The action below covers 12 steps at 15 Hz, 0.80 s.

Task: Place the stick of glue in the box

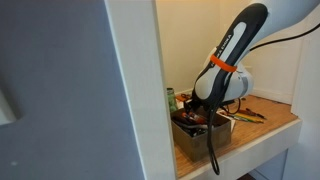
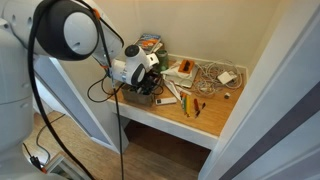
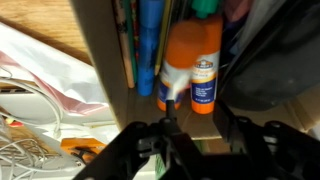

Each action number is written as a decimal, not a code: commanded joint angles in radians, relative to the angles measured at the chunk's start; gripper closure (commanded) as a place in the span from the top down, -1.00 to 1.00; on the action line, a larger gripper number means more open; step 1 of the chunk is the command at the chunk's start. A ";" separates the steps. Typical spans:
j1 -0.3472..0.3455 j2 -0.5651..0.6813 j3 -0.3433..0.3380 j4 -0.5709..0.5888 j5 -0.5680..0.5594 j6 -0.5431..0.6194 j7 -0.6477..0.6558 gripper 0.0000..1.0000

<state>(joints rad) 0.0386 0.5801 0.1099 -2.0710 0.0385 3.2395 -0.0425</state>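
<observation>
Gripper (image 3: 195,125) state wanted: is anything held?

> Cannot be told. Jaws are seen partly apart in the wrist view, with the glue (image 3: 192,68) right at the tips, at 12 o'clock. Pad contact is blurred out.

Glue location?

> Judged to be within the box outline. The box (image 3: 105,60) wall is seen at 10 o'clock of the glue, and blue markers (image 3: 150,40) lie just beside it at 9 o'clock. Whether it rests on the contents or hangs above them is not resolved. In both exterior views the gripper (image 1: 203,115) (image 2: 150,85) is seen low at the box (image 1: 185,135), and the glue is hidden only in the second.

So the task is judged nearly done. What could go wrong?

> Three things are flagged.
> 1. If the glue is held and gets dropped onto the markers, it could roll or end up propped on them, because the box is crowded.
> 2. If the jaws are lifted before they are fully clear, the glue could be dragged back out by pad friction.
> 3. Fingers are close to the wall and the markers, so a skewed retreat could snag them or shove the box along the shelf (image 1: 270,125).

Anything else nearby?

> A white cable (image 3: 30,100) is seen at 8 o'clock, outside the box. It is apart from the fingers, so low risk is judged. A straight vertical exit is advised.
</observation>
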 commanded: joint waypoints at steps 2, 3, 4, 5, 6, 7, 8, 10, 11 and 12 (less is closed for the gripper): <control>-0.067 -0.023 0.083 0.003 -0.034 -0.022 -0.013 0.68; -0.089 -0.040 0.115 -0.009 -0.020 -0.032 -0.030 0.80; -0.112 -0.064 0.147 -0.025 -0.017 -0.060 -0.033 0.93; -0.114 -0.091 0.153 -0.039 -0.009 -0.090 -0.029 0.99; -0.123 -0.124 0.165 -0.053 0.001 -0.134 -0.022 1.00; -0.114 -0.154 0.154 -0.062 0.002 -0.169 -0.007 1.00; -0.102 -0.191 0.136 -0.072 0.014 -0.212 0.004 1.00; -0.066 -0.269 0.075 -0.089 0.020 -0.319 0.039 1.00; -0.051 -0.308 0.039 -0.091 0.010 -0.397 0.063 1.00; -0.036 -0.340 0.005 -0.092 -0.007 -0.465 0.087 1.00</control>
<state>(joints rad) -0.0465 0.3705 0.2052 -2.1109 0.0399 2.9359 -0.0183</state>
